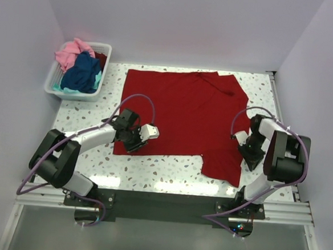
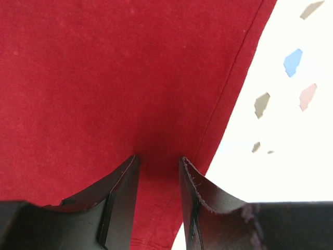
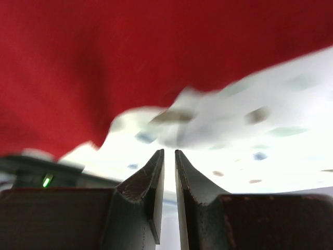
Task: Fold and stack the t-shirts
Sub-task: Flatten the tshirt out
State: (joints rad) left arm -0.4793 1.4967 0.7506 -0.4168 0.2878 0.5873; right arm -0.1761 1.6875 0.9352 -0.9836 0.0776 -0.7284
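Top external view: the deep red t-shirt is flanked; left gripper narrow on its hem, hold undeterminable; right gripper nearly closed, empty.

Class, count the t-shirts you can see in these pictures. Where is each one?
4, possibly more. The red t-shirt lies spread on the table. The pink, navy and teal ones are bundled in the basket, where others may be hidden.
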